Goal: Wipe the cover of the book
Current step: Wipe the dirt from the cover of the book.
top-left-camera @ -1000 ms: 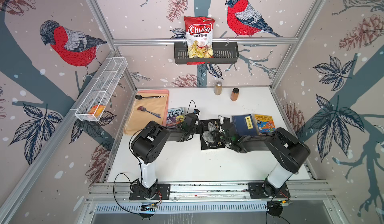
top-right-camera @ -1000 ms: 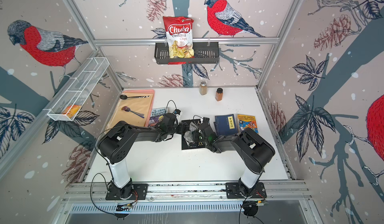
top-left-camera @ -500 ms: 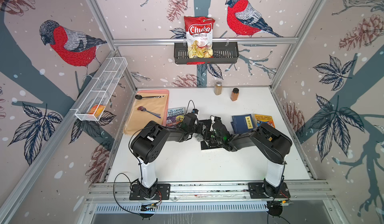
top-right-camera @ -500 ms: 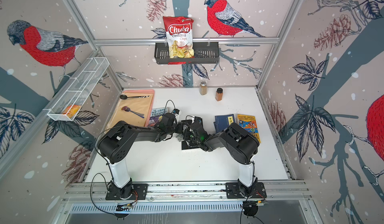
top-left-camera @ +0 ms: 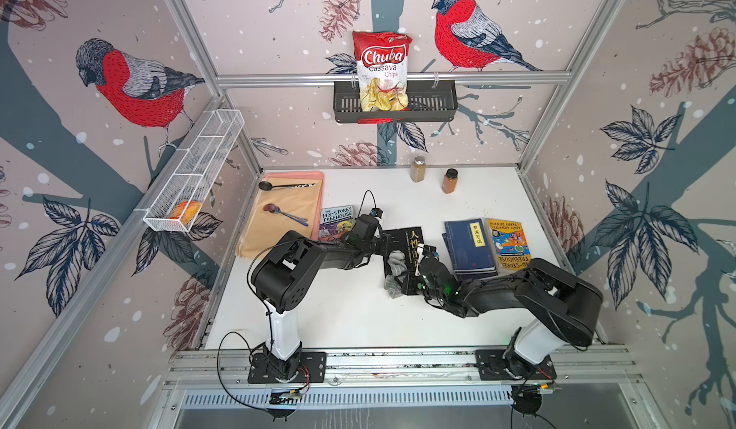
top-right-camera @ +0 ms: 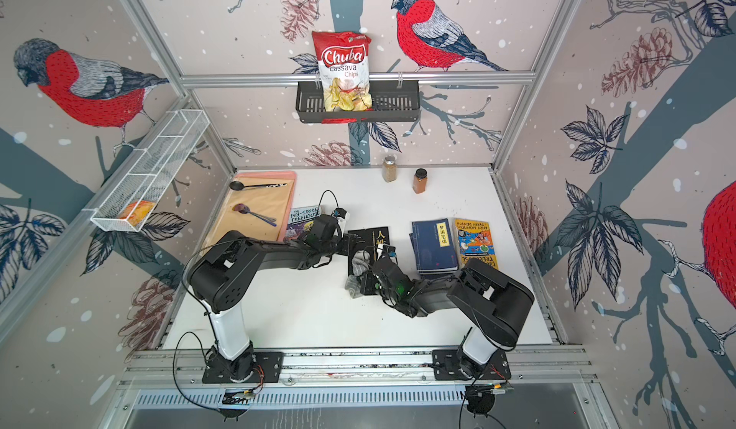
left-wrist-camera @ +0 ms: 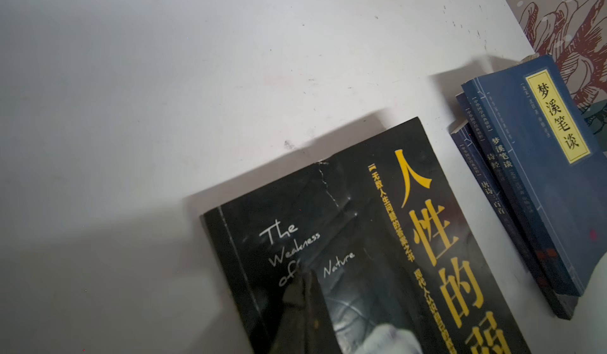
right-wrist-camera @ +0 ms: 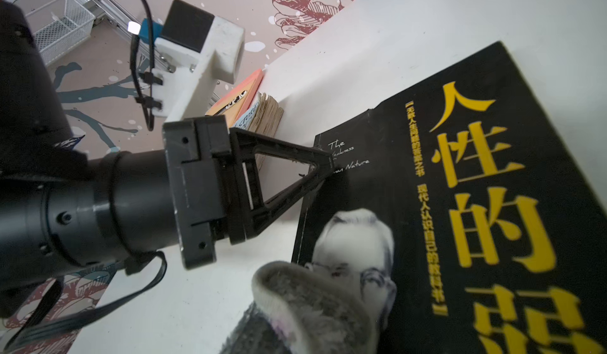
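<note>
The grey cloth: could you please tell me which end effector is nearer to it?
Right. The right end effector is shut on the grey cloth; the left end effector rests on the black book's corner, apart from the cloth.

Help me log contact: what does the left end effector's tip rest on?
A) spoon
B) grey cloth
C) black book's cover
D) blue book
C: the shut left end effector sits on a corner of the black book; the right end effector holds the grey cloth.

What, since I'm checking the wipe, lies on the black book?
A grey cloth lies over a near corner; the shut left gripper touches its spine edge. The cover under it is hidden.
</note>
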Action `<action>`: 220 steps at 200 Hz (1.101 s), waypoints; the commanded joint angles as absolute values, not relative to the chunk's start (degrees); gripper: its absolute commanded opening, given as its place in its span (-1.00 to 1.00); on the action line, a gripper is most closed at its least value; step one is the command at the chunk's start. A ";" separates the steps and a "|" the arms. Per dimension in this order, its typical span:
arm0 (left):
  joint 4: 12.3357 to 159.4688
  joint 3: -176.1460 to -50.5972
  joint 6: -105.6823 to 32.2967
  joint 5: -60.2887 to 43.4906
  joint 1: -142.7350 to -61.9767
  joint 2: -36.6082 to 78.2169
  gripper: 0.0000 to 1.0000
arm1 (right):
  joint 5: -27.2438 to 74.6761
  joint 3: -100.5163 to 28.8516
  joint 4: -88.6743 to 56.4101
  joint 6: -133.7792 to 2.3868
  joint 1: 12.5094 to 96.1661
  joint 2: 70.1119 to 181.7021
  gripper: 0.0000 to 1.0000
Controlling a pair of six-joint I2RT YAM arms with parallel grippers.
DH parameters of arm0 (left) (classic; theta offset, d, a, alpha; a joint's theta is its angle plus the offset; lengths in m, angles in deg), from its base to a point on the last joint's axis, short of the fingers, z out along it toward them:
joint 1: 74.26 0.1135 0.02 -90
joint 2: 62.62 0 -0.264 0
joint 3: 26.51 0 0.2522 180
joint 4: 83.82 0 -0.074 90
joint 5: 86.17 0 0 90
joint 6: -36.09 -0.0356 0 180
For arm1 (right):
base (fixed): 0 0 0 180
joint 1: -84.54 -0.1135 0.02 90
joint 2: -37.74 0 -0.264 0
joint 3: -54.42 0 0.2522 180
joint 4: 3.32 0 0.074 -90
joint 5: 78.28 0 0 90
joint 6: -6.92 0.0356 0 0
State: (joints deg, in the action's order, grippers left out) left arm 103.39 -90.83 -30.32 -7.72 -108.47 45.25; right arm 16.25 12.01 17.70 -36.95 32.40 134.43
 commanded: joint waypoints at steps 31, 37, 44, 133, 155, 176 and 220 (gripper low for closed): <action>93.76 -88.21 -30.11 -12.96 -108.40 43.11 -0.90 | 16.46 -0.28 -2.92 -45.38 42.85 147.26 -0.90; 93.97 -88.23 -29.77 -13.45 -108.39 43.04 -0.90 | 16.25 -2.11 -3.61 -45.90 43.36 148.15 -0.90; 94.15 -88.26 -29.57 -13.81 -108.38 43.10 -0.90 | 16.05 -3.95 -4.28 -46.52 43.79 149.01 -0.90; 92.71 -89.92 -30.45 -13.44 -108.09 43.15 -0.90 | 14.48 14.47 -7.63 -41.09 36.16 133.18 -0.81; 92.58 -90.06 -30.75 -14.18 -108.02 43.11 -0.90 | 14.69 19.77 -6.54 -38.56 37.88 127.94 -0.80; 92.35 -90.15 -30.97 -14.19 -108.01 42.86 -0.90 | 14.22 19.06 -6.45 -40.27 40.74 128.63 -0.80; 92.82 -88.99 -30.58 -13.92 -107.97 41.97 -0.90 | 10.90 9.34 -5.22 -45.46 47.14 137.73 -0.81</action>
